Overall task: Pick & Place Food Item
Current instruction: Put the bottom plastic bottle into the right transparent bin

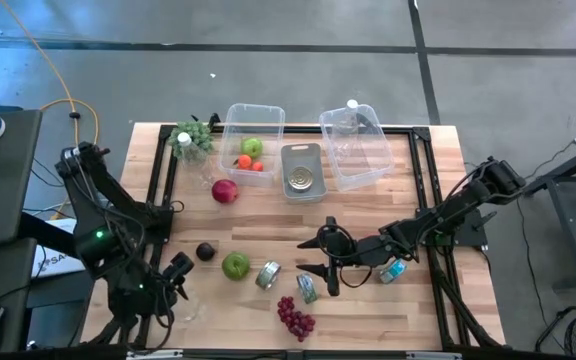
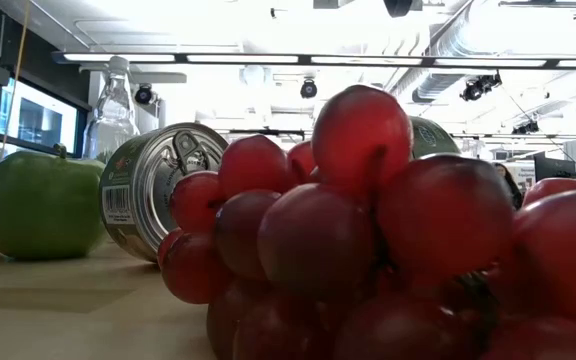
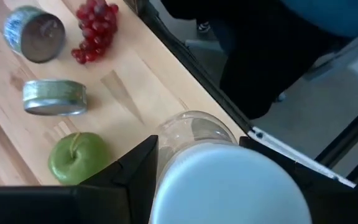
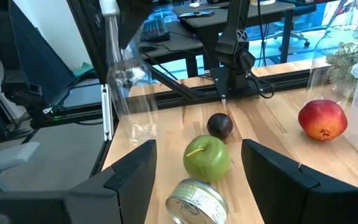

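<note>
Showing a barcode, tin can [image 2: 153, 190], text illegible.

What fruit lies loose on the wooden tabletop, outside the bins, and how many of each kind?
Apples: 2, a red apple and a green apple
Grape bunches: 1, red grapes
Dark plum: 1
Total: 4

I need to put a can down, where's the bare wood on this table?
Bare wood lies between the red apple and the right end effector, below the grey tray. It's crowded near the green apple, cans and red grapes.
</note>
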